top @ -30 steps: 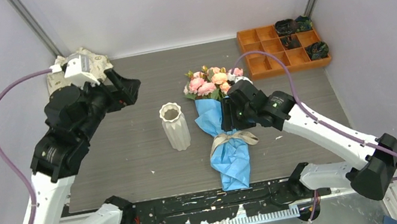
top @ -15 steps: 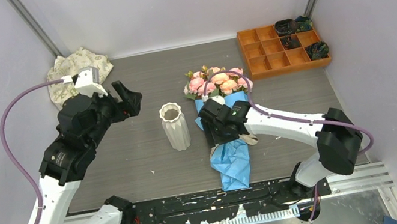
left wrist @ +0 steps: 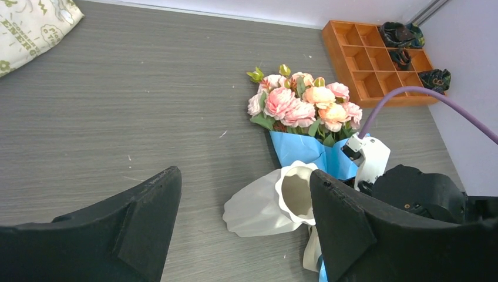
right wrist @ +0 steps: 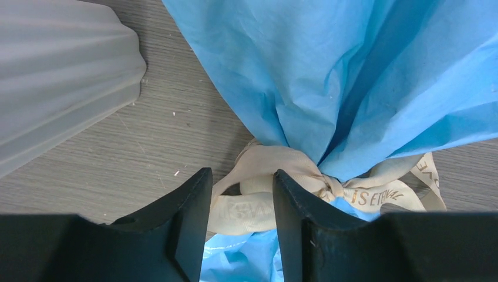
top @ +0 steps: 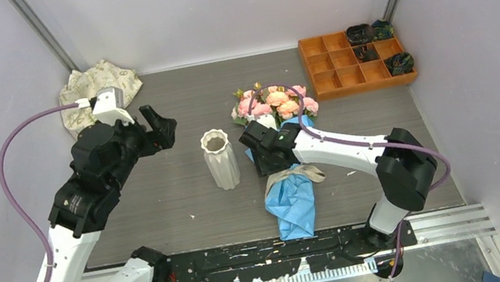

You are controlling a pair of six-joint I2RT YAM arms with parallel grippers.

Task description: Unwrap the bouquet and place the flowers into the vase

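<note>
The bouquet lies on the grey table in blue wrapping paper, tied with a beige ribbon. Its flowers, pink and peach, point toward the back wall and also show in the left wrist view. The white ribbed vase stands upright just left of the bouquet. My right gripper hangs low over the ribbon knot, its jaws narrowly apart with a ribbon loop lying between them. My left gripper is open and empty, held above the table to the left of the vase.
An orange compartment tray with dark items sits at the back right. A cream patterned cloth lies crumpled in the back left corner. The right arm's purple cable arches over the flowers.
The right gripper has lowered over the bouquet to the ribbon and its jaws have narrowed. The left arm dropped slightly, then held still.
</note>
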